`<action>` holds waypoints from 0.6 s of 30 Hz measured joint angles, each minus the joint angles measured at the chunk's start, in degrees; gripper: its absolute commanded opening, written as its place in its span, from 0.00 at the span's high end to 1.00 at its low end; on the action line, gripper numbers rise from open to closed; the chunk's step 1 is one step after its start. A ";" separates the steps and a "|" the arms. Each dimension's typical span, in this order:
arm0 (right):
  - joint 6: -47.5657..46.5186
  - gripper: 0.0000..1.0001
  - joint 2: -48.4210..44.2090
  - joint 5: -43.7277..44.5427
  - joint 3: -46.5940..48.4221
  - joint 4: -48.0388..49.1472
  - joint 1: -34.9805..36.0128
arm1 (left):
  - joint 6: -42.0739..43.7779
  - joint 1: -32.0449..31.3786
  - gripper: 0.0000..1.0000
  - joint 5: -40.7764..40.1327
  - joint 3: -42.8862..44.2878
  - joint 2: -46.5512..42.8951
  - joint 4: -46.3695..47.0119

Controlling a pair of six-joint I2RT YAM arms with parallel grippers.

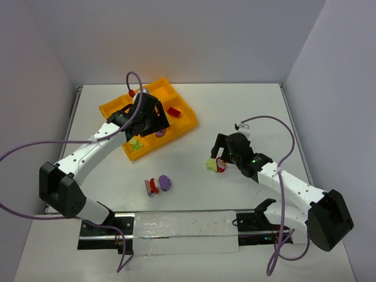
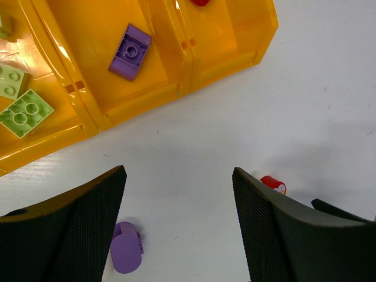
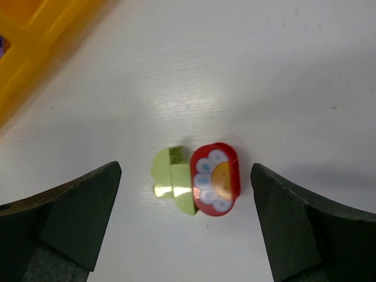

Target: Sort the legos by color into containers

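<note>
Leftward, left claw [image 2: 179, 176] released, empty, hanging at tray [image 2: 147, 97] edge (green bricks [image 2: 23, 106], purple brick [image 2: 130, 51] in separate cells). Red-purple cluster [image 1: 157, 185] loose on table [image 1: 235, 106] between arms. Right claw [image 3: 183, 169] spread wide, above green-red cluster [image 3: 197, 182], fingers clear of it.

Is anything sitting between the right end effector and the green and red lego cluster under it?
Nothing visible. The right end effector is open, and the green and red lego cluster lies on the table below its fingers, touching neither.
</note>
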 measured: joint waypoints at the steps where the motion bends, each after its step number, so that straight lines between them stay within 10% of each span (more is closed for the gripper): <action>1: -0.72 0.01 0.30 -0.13 -0.05 0.00 -1.19 | 0.00 -0.01 0.20 0.09 0.00 0.12 0.00; 18: 0.41 0.02 9.38 -13.06 -3.31 6.89 2.12 | 0.23 -0.01 0.20 0.78 0.02 2.87 0.00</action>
